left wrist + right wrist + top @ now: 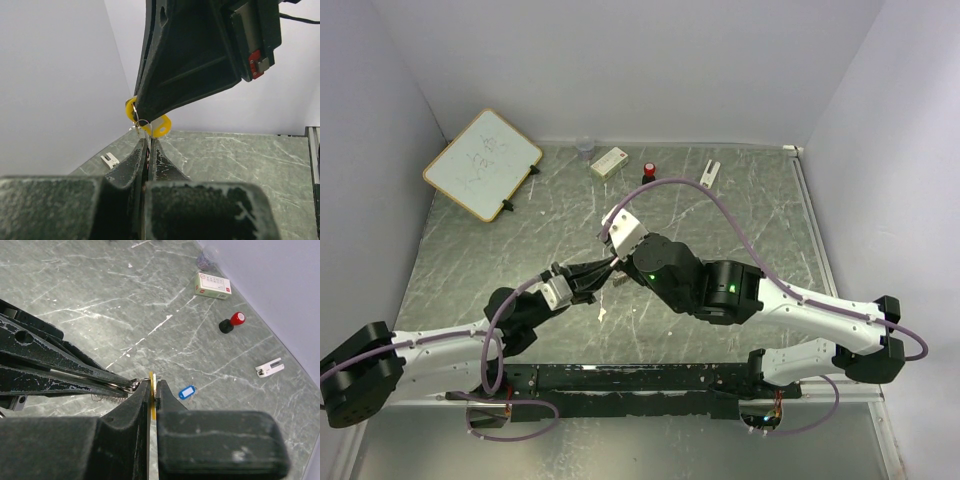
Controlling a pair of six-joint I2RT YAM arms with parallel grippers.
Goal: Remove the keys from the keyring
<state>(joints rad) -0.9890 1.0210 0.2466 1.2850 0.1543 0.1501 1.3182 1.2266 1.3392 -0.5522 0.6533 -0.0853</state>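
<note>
My two grippers meet above the middle of the table. My left gripper (608,272) is shut on the thin silvery keyring (132,385), which also shows just past its tips in the left wrist view (141,124). My right gripper (154,384) is shut on the orange-yellow key (161,125) tag, seen edge-on between its fingers (151,392). That tag still hangs on the ring. A blue key (186,392) tag lies loose on the table below. I cannot make out any plain metal keys.
At the back stand a whiteboard (482,163), a clear cup (585,148), a white box (609,161), a red-capped black bottle (648,171) and a white clip (710,172). Grey walls enclose the green marbled table (760,230).
</note>
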